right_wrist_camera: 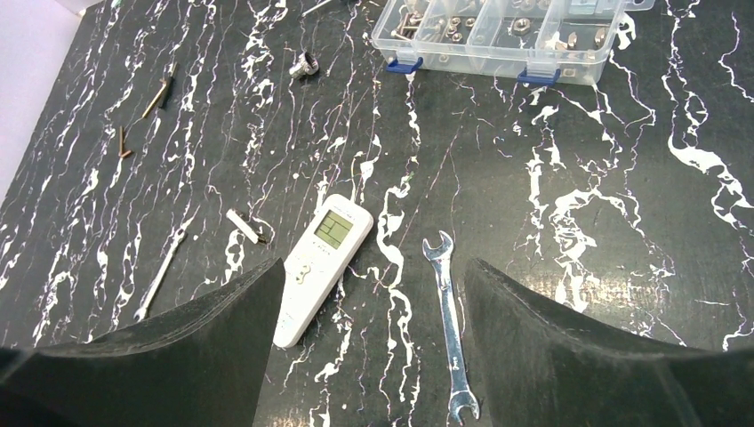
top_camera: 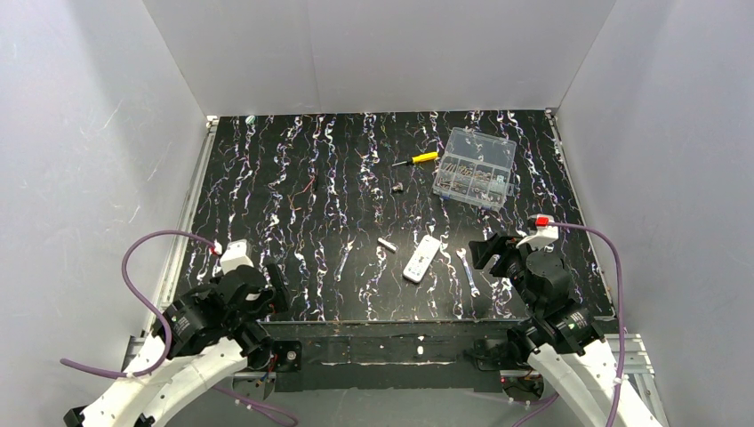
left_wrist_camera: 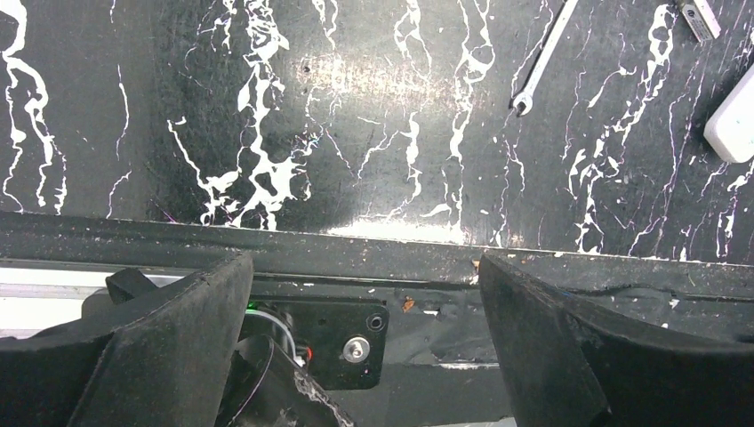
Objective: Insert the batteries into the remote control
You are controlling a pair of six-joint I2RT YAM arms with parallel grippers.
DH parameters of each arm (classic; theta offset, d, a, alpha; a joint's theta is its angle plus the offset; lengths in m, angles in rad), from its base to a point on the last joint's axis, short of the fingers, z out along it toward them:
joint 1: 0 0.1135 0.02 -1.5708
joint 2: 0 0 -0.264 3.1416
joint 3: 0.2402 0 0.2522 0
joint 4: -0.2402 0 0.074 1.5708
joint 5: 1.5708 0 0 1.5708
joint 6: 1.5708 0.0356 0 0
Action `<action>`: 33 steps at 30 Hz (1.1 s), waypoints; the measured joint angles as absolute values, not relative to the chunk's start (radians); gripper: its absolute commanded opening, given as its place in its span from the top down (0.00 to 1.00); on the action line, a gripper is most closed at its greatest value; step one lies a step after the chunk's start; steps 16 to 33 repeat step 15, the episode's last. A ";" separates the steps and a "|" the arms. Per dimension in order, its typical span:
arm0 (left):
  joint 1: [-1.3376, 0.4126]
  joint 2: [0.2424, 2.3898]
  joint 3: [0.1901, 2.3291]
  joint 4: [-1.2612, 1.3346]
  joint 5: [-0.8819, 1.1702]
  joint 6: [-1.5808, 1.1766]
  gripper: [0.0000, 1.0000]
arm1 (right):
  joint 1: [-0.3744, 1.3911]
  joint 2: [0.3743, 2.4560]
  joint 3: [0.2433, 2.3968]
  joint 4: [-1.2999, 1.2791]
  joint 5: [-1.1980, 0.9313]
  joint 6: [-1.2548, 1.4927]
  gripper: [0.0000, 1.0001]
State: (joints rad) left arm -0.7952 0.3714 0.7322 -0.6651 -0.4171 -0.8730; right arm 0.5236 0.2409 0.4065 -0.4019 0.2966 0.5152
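Table [top_camera: 267, 178] first: we see both arms parked at its near edge, the left gripper [left_wrist_camera: 364, 294] and right gripper [right_wrist_camera: 373, 311] each spread wide, holding nothing. Next, the remote [right_wrist_camera: 322, 253] lies screen-up near the middle, with a small battery-like stick [right_wrist_camera: 245, 226] just beside it. Its battery bay faces down, so we cannot tell whether cells sit inside; loaded or not, it would look alike.

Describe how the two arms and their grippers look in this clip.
Both arms have white lower links and black upper joints. A purple cable loops along each. The left gripper and right gripper have broad black fingers. The right arm carries a white block with a red tab.
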 measured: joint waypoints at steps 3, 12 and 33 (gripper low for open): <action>-0.795 0.368 0.728 -0.655 -0.423 -0.863 0.01 | 0.524 0.241 0.406 -0.402 0.296 0.512 0.18; -0.795 0.369 0.728 -0.619 -0.418 -0.813 0.01 | 0.524 0.241 0.406 -0.402 0.296 0.508 0.19; -0.795 0.376 0.728 -0.611 -0.411 -0.801 0.01 | 0.524 0.241 0.406 -0.402 0.296 0.508 0.19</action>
